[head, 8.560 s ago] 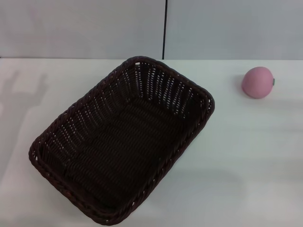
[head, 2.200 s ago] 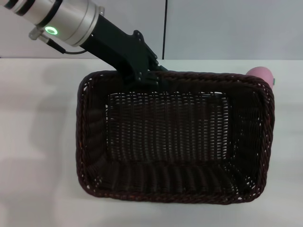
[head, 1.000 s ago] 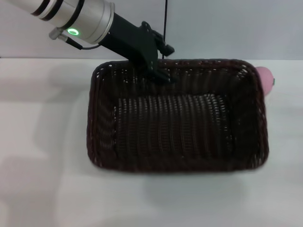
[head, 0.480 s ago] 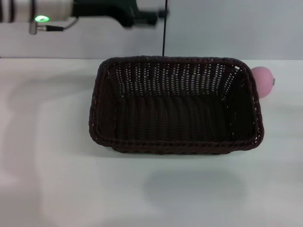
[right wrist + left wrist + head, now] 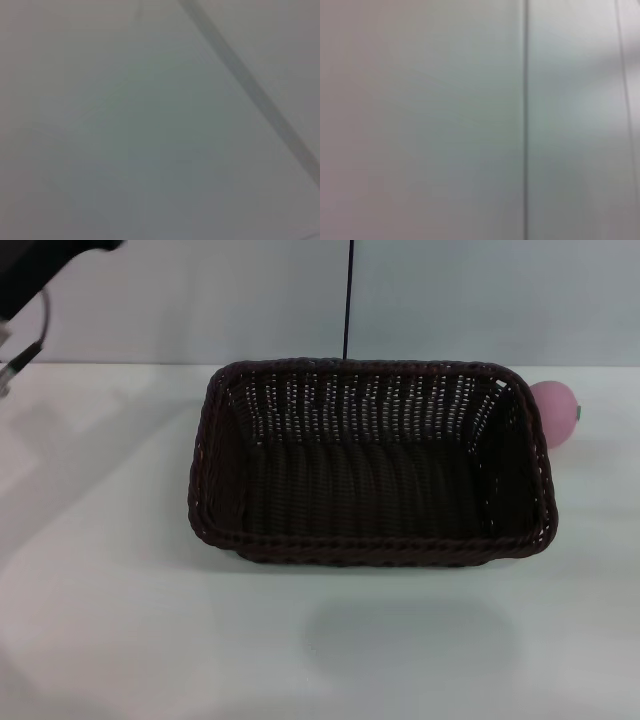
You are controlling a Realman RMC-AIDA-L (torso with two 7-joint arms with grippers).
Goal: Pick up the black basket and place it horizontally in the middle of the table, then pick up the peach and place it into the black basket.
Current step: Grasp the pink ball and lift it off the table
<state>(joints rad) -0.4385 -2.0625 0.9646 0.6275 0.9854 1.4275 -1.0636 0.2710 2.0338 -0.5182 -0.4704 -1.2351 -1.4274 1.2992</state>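
Two things are sitting on the counter [image 5: 100, 620] in front of you, and neither is being held. Starting at the far left of the head view, a dark piece of the left arm [image 5: 35, 270] is showing only at the top corner, well apart from the work; you cannot tell whether its jaws are open or closed, because they are out of the picture. Moving across, the black basket [image 5: 370, 465] is lying flat near the middle, its long axis running side to side, mouth up and nothing inside it. So, judging by how it lies, the first step is looking done. Further right, the peach [image 5: 555, 412] is resting just beside the basket's far right corner, partly hidden behind the rim, and whether it is touching the weave you cannot tell. The right arm is not showing at all, so its jaws are unknown too. Since the peach is lying to the right of the basket, you are probably better served reaching with the right arm.
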